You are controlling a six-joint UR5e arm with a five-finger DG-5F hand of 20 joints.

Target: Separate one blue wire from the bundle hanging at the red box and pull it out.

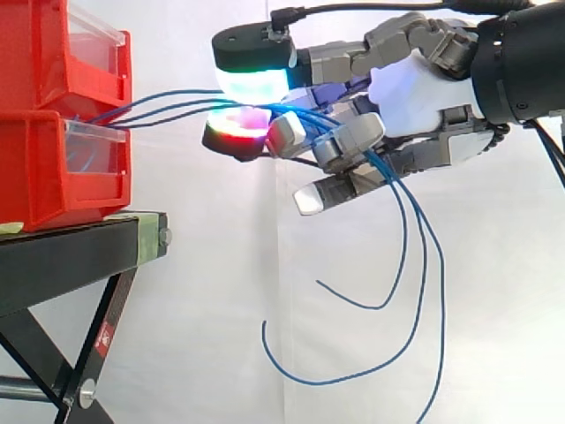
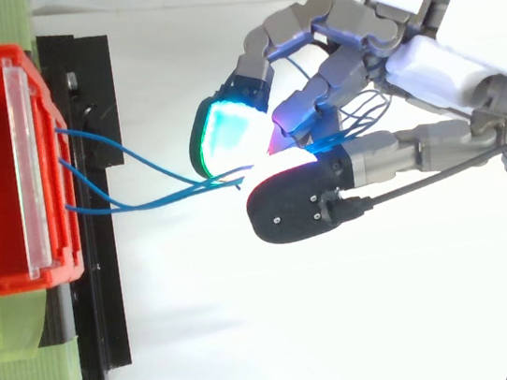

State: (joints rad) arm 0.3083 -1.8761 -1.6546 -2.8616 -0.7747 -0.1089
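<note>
The hand (image 1: 415, 97) reaches in from the right with its fingers (image 1: 252, 79) pointing left at the red bins (image 1: 53, 132) on the black stand (image 1: 71, 256). It sits level with the gap between the two stacked bins and well off to their right. The fingers are curled, and the glowing pads are closed on the blue wires (image 1: 168, 106).

Three strands leave the bin front apart, converge at the pads and run on through the curled fingers. Their loose ends hang in long loops below the hand.

All three seem to pass through the pinch, so a pull now would likely drag the whole bundle. The pads should probably be eased enough for two strands to slip free, keeping one pinched. The pull then wants to go straight right and level, away from the bin, slowly enough that the bin is not tugged off the stand.
</note>
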